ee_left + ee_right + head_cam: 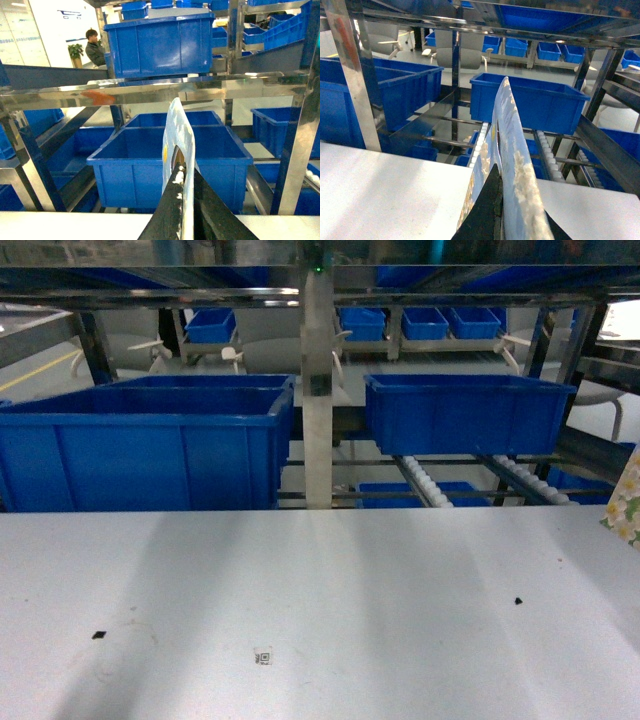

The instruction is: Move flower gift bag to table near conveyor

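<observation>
A flower gift bag (507, 125), glossy blue with pale blossoms, stands edge-on between the black fingers of my right gripper (503, 175), which is shut on it above the white table (380, 185). Only a floral corner of that bag (625, 505) shows at the right edge of the head view. My left gripper (186, 172) is also shut on a thin floral bag edge (177, 130), in front of a blue bin (150, 165). Beyond the table's far edge runs the conveyor (425, 485), whose white-wheeled roller tracks (547, 147) slope down. Neither gripper shows in the head view.
Two large blue bins (140, 445) (465, 415) sit in the steel rack behind the table (320, 620). A steel post (317, 390) stands between them. A small code sticker (263, 655) and black specks lie on the tabletop. A person (94, 47) stands far back left.
</observation>
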### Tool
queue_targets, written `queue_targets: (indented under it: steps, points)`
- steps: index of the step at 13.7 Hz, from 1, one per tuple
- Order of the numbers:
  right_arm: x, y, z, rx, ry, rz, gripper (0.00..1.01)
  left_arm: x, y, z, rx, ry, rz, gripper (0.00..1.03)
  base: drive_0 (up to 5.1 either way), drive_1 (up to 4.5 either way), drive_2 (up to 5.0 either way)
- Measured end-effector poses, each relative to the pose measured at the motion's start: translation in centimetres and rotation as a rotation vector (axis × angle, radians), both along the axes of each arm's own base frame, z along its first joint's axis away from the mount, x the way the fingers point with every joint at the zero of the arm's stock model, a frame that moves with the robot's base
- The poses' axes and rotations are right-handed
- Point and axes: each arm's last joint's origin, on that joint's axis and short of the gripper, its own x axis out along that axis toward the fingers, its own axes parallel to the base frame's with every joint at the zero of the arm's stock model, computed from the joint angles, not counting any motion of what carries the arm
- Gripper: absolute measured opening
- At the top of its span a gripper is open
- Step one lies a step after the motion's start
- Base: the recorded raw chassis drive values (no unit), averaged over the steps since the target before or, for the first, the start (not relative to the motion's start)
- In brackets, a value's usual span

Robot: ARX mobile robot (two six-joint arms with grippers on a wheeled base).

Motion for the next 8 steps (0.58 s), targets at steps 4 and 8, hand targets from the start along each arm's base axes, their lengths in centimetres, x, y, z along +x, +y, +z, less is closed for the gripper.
queue_targets:
  steps: [4, 8]
  points:
    - [0.2, 0.6, -2.3, 0.016, 0.052, 0.029, 0.02, 0.0, 0.0, 0.0, 0.000, -0.002, 0.000, 0.02, 0.0, 0.00, 0.0]
    - [0.1, 1.4, -5.3, 0.023, 0.174, 0.079, 0.02, 0.0, 0.0, 0.0, 0.000, -0.002, 0.000, 0.02, 0.0, 0.00, 0.0]
